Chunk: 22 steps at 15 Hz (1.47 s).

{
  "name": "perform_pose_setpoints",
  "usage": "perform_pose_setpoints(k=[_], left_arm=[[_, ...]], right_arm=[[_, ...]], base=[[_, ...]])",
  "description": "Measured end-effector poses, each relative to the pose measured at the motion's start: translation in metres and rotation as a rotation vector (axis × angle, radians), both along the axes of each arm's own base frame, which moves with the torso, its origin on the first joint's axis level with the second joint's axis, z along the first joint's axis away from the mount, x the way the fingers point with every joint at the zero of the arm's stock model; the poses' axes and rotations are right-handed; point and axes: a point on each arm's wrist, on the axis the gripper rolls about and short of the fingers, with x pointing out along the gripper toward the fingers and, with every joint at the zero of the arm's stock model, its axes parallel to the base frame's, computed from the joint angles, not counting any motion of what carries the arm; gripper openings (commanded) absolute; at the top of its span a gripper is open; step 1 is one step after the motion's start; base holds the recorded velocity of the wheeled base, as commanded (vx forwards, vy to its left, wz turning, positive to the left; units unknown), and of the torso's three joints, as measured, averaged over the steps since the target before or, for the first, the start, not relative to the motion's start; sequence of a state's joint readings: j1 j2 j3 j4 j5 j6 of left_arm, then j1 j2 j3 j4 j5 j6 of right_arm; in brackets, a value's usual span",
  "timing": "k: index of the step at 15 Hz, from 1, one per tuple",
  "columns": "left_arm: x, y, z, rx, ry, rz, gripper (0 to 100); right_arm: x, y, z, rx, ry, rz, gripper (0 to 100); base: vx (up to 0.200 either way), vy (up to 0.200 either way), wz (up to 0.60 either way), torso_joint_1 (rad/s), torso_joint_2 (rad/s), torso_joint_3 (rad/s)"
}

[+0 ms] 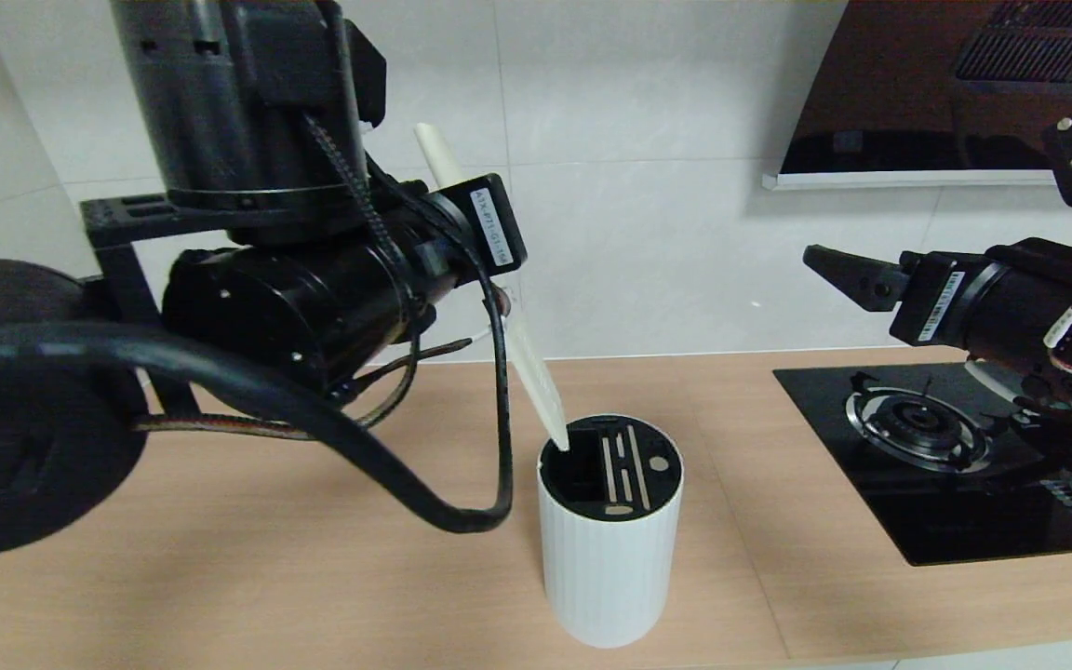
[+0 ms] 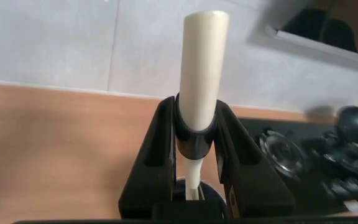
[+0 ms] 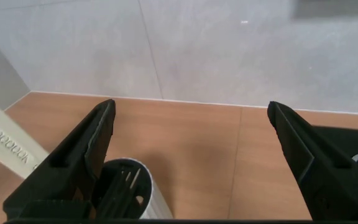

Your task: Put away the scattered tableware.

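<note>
Left gripper (image 2: 194, 121) clamps the utensil (image 2: 204, 56) at its collar, tip in the holder (image 1: 610, 558) below; it looks stiff, light, probably slippery. Right gripper (image 3: 190, 107) gapes wide, empty.

The holder (image 1: 610, 549) stands on the counter (image 1: 220, 577), near the front edge. The stove (image 1: 945, 465) sits in the counter to its right. The knife (image 1: 536, 381) leans with its tip in the holder's left slot and its handle up in the left gripper (image 2: 196, 111).
</note>
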State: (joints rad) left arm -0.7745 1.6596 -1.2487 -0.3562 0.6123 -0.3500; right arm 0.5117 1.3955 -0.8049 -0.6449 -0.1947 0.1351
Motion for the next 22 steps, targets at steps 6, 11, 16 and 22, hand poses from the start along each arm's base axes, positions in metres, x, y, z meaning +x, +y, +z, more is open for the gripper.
perform_pose_setpoints(k=[6, 11, 16, 22], left_arm=[[0.013, -0.028, -0.029, 0.067, -0.001, 0.048, 0], [0.018, -0.041, -0.047, 0.097, 0.027, 0.037, 0], [0.019, -0.058, -0.071, 0.132, 0.053, 0.011, 0], [0.019, -0.074, -0.106, 0.207, 0.115, 0.003, 0]], right_arm=[[0.003, 0.002, -0.005, -0.01, 0.019, 0.0, 100], [0.004, 0.002, -0.008, -0.016, 0.028, 0.001, 100], [0.005, 0.003, -0.01, -0.018, 0.031, 0.001, 100], [0.006, 0.004, -0.013, -0.023, 0.038, 0.003, 100]], base=[[0.0, 0.0, 0.0, 0.0, 0.0, 0.0], [0.0, 0.0, 0.0, 0.0, 0.0, 0.0], [0.0, 0.0, 0.0, 0.0, 0.0, 0.0], [0.0, 0.0, 0.0, 0.0, 0.0, 0.0]])
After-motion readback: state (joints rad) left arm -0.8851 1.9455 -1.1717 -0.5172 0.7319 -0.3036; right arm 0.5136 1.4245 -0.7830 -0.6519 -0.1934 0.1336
